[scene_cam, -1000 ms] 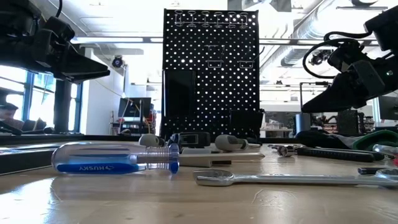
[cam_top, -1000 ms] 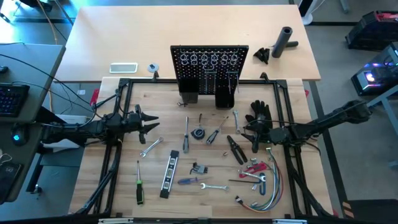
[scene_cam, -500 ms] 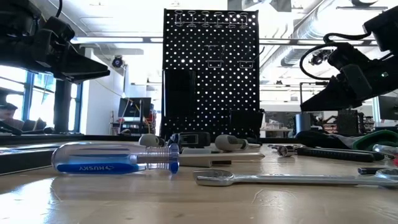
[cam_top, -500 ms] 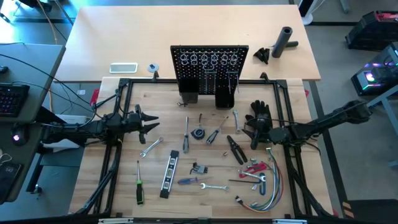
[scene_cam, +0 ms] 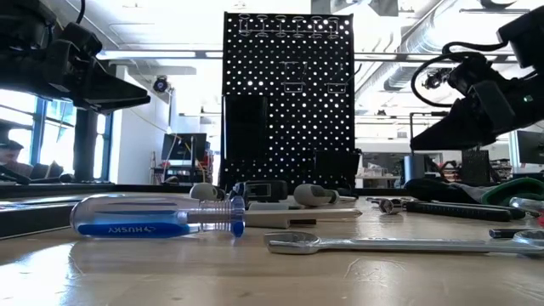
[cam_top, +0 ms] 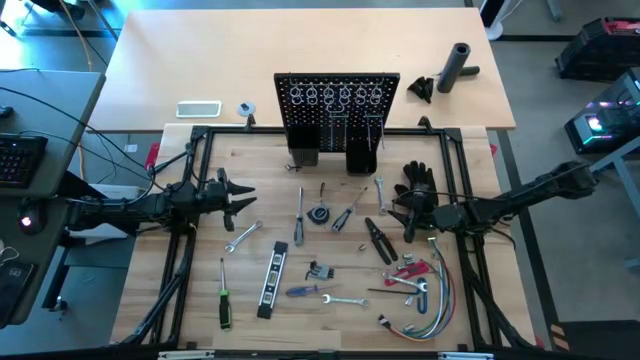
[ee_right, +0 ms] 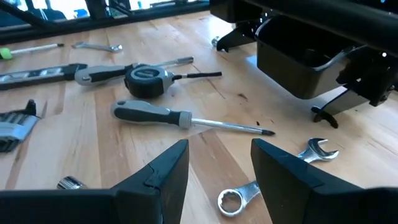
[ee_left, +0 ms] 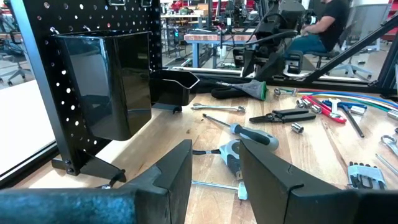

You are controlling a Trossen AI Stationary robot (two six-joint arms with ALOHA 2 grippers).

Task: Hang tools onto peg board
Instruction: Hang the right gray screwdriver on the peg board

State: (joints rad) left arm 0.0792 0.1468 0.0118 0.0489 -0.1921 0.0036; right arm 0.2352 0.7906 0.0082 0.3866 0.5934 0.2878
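The black peg board (cam_top: 337, 100) stands upright on its base at the table's far middle, with ring hooks along its top. The tools lie loose on the wood in front of it: a green-handled screwdriver (cam_top: 224, 300), a black-silver level (cam_top: 272, 280), a wrench (cam_top: 243, 236), a grey-handled screwdriver (ee_right: 161, 116), black pliers (cam_top: 379, 240) and a red-handled tool (cam_top: 408, 272). My left gripper (cam_top: 250, 198) hovers open at the left, above the table. My right gripper (cam_top: 400, 215) hovers open at the right, beside the pliers, tipped slightly down. Neither has anything between its fingers.
A black glove (cam_top: 418, 180) lies behind the right gripper. A bundle of coloured wires (cam_top: 430, 310) sits at the near right. Black bins (ee_left: 112, 81) hang low on the peg board. A black frame (cam_top: 200, 150) borders the wood. A black cylinder (cam_top: 457, 66) stands on the far table. A person (ee_left: 323, 25) sits beyond the table.
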